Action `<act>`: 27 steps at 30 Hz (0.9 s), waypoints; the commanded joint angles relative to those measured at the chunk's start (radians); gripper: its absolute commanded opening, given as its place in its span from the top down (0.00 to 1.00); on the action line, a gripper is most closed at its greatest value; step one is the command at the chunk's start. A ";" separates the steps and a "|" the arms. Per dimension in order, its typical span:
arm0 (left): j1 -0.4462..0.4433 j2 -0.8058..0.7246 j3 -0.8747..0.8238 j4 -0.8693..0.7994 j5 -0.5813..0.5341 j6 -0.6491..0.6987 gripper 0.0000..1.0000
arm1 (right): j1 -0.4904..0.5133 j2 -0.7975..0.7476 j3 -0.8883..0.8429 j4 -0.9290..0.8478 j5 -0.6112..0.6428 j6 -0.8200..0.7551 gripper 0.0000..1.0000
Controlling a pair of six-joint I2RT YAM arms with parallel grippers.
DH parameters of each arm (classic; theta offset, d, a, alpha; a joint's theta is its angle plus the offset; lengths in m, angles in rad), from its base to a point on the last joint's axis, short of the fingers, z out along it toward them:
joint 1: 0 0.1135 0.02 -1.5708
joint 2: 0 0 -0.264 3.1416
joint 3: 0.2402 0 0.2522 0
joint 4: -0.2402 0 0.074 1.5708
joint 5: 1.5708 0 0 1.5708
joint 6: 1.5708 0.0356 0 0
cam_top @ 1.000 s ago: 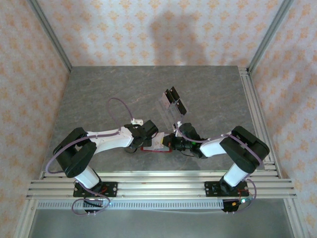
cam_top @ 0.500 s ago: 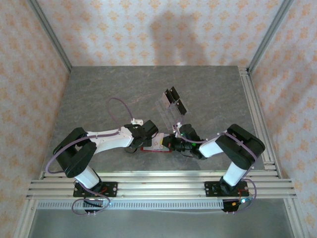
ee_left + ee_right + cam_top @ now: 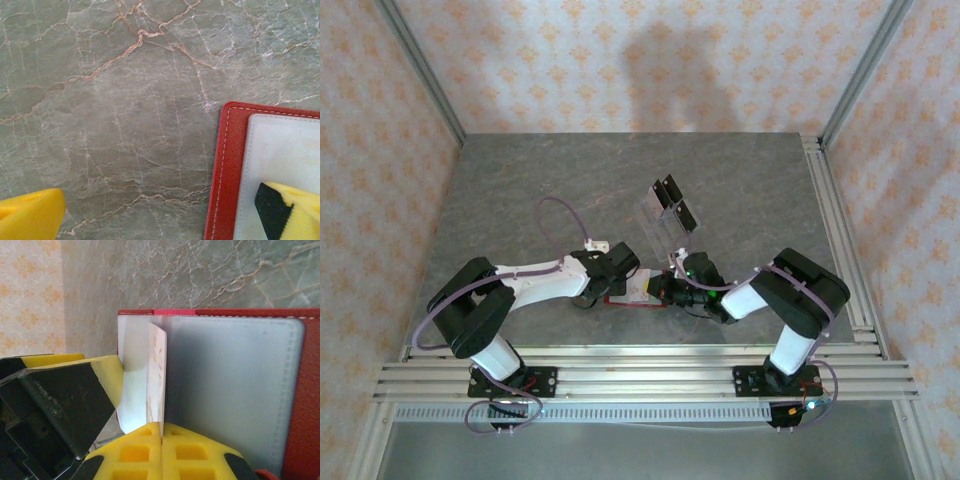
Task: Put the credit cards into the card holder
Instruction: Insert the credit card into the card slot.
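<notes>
Right gripper clamped shut on the near edge of one pale credit card, card held at a low slant, faint pinkish specks along its face. Far end of that card down at the fold side of a greyish clear pocket inside the open card holder; slipped under the plastic or merely resting against it, impossible to tell. Red card holder lying flat and spread open on the grey veined surface, white stitching along its border. Left gripper spread wide, one yellow fingertip down over the pale inner panel of the card holder near its corner, the other fingertip over bare stone, well apart from the red edge. Viewed from the right wrist, that same left fingertip just beside the slanted card, on the white panel to its left. Viewed from overhead, both arms reaching inward, grippers nose to nose over the card holder near the front middle of the surface. Clear tray with black tabs farther back, apart from both arms.
</notes>
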 commanded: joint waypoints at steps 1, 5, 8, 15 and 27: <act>-0.009 0.007 -0.009 -0.073 -0.030 -0.007 0.00 | -0.002 0.035 -0.011 0.025 -0.006 0.007 1.00; -0.010 0.005 -0.009 -0.072 -0.029 -0.008 0.00 | 0.006 0.052 -0.002 0.036 -0.005 0.014 1.00; -0.010 0.003 -0.010 -0.074 -0.030 -0.008 0.00 | 0.013 0.062 0.008 0.039 -0.005 0.016 1.00; -0.011 0.000 -0.014 -0.072 -0.029 -0.009 0.00 | 0.034 0.093 0.036 0.041 -0.003 0.023 1.00; -0.008 -0.059 -0.007 -0.105 -0.058 -0.046 0.00 | 0.041 -0.009 0.055 -0.118 0.018 0.009 0.64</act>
